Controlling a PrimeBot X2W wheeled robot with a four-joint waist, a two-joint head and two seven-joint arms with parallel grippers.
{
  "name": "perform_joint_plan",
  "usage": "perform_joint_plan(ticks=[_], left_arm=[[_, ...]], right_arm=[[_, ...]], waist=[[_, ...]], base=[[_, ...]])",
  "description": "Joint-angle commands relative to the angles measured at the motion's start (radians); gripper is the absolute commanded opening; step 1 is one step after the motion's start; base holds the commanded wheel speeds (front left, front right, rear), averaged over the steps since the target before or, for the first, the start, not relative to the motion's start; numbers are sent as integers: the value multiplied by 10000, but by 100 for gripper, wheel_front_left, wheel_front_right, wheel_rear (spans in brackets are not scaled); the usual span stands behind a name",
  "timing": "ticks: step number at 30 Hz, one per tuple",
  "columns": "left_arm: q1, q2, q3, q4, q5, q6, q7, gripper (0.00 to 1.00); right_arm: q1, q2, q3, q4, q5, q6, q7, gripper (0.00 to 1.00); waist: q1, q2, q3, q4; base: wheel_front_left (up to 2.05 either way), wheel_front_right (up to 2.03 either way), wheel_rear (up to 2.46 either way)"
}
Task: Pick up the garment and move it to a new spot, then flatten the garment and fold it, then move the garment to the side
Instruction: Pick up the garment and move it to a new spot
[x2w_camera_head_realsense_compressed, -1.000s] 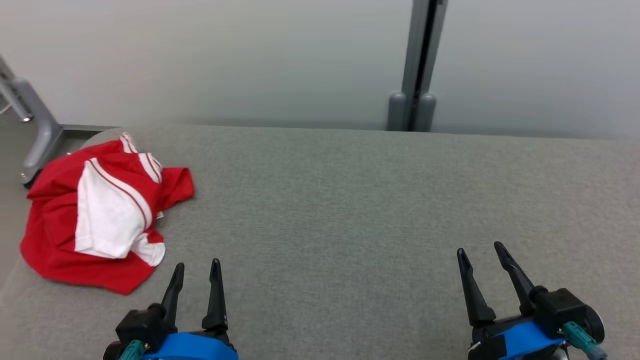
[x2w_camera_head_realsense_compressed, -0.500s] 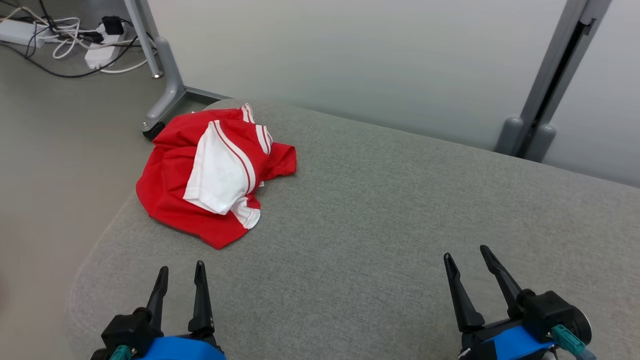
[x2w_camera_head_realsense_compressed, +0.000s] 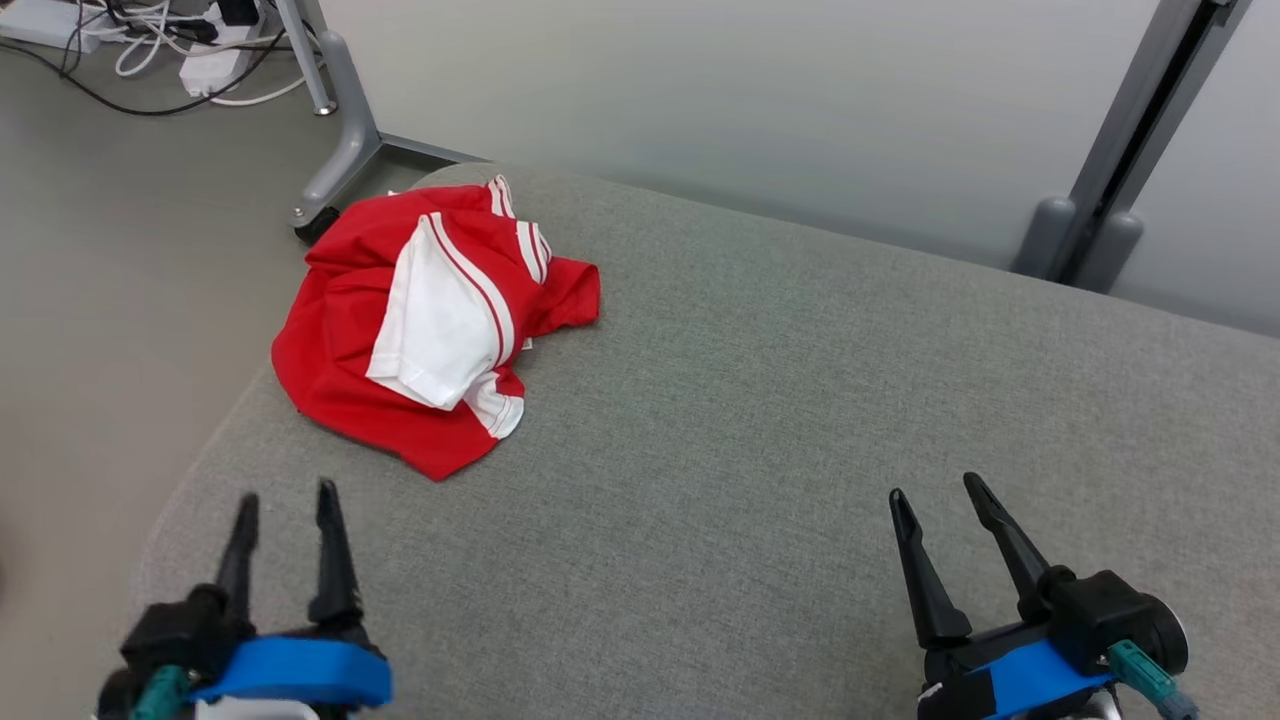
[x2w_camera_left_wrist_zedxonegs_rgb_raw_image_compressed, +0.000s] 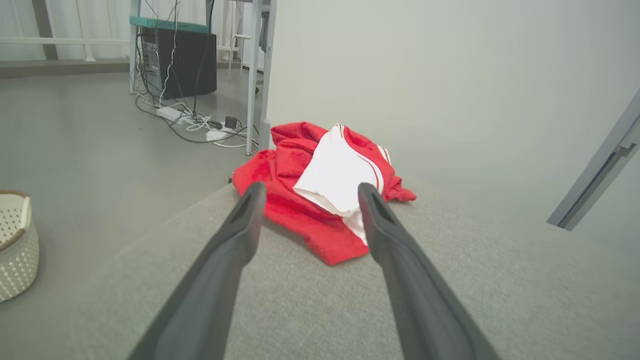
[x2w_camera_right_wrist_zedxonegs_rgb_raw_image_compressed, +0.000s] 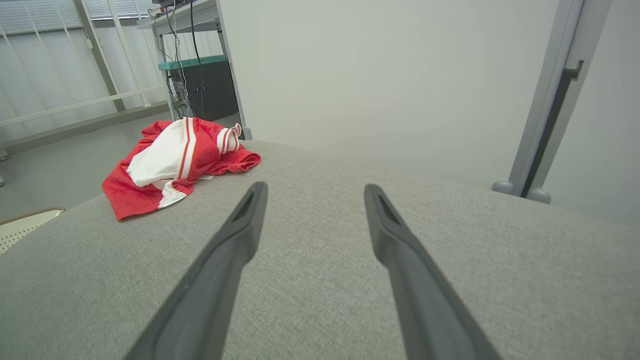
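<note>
**Item 1. Floor clutter, far left.** Power strips and cables (x2w_camera_head_realsense_compressed: 180, 50) lie on the floor beside a grey castor leg (x2w_camera_head_realsense_compressed: 335, 130). A white perforated basket (x2w_camera_left_wrist_zedxonegs_rgb_raw_image_compressed: 15, 240) stands on the floor to the near left. None of it is part of the task.

**Item 2. Left gripper (x2w_camera_head_realsense_compressed: 286, 491).** It is at the near left, over the rounded corner of the surface. Its fingers are spread and empty, pointing at the garment and stopping short of it.

**Item 3. Garment (x2w_camera_head_realsense_compressed: 340, 380).** This is a red jersey with a white panel and thin red-and-white stripes. It lies crumpled in a loose heap on the far-left corner of the surface, and its left edge lies at the rim.
- Handling, judged: light, soft and limp. It has no stiffness, so it will sag and bunch when lifted. It is not fragile. It will likely drag on the woven cover rather than slide.
- Where to grip, judged: the red point of hem nearest the robot (x2w_camera_head_realsense_compressed: 440, 465) (free, lying flat, with no second layer visible on top). A pinch on the raised white fold would likely take several layers at once.

**Item 4. Grey upholstered surface (x2w_camera_head_realsense_compressed: 780, 420).** It is broad and bare to the right of the garment, with room there for a new spot.

**Item 5. Right gripper (x2w_camera_head_realsense_compressed: 933, 488).** It is at the near right with its fingers parted, holding nothing, well apart from the garment.

**Item 6. Grey upright post (x2w_camera_head_realsense_compressed: 1130, 150).** It stands at the far right, against the pale wall.
</note>
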Motion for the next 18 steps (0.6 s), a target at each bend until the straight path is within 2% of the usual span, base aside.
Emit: perform_joint_plan(ticks=[1, 4, 9, 15, 18], left_arm=[[-471, 335, 200, -322, 200, 113, -29, 100], [-1182, 879, 574, -949, 216, 135, 102, 100], [-3419, 2446, 867, -1554, 342, -201, 1497, 100], [-5919, 4209, 821, -195, -127, -629, 3987, 100], [-6743, 4699, 683, 894, -748, -753, 4999, 100]], right_arm=[[-93, -45, 16, -140, -92, 1, -35, 100], [-211, -53, -21, -353, -299, 1, -35, 100], [-601, -46, -66, -709, -803, 1, -35, 100], [-1232, -49, 287, -1111, -1080, 1, -35, 100], [-1482, -47, 482, -1332, -1149, 1, -33, 100]], waist=[[0, 0, 108, -78], [0, 0, 470, -319], [0, 0, 1362, -730], [0, 0, 2420, -1637], [0, 0, 2963, -2085]], base=[[0, 0, 0], [0, 0, 0], [0, 0, 0], [0, 0, 0], [0, 0, 0]])
